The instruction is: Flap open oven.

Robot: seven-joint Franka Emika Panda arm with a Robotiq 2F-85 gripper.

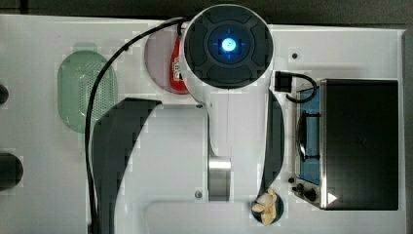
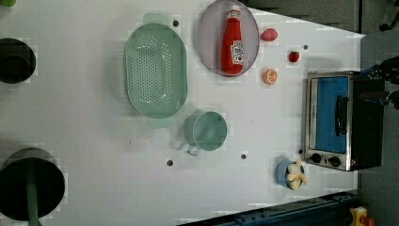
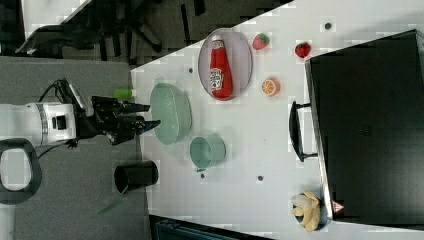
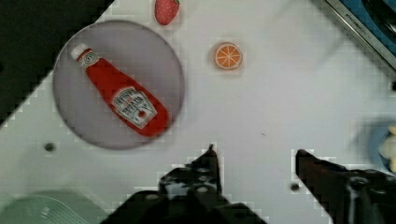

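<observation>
Oven [image 2: 336, 121] sits shut at the surface [image 2: 94, 122] edge, bananas [image 2: 295, 175] just beside its knob end. Our hand [image 4: 256, 156] is apart, empty, well short of the oven's handle [image 2: 341, 115]. Risk: we miss the thin bar or shove the whole oven instead of dropping the door.

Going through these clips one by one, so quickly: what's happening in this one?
A robot arm is set up at a white table with a toaster oven whose door is shut. The gripper is open, empty, and hangs above the table, well away from the oven's handle. A ketchup bottle lies on a plate, with a colander and cup nearby. Nothing has been touched yet.
</observation>
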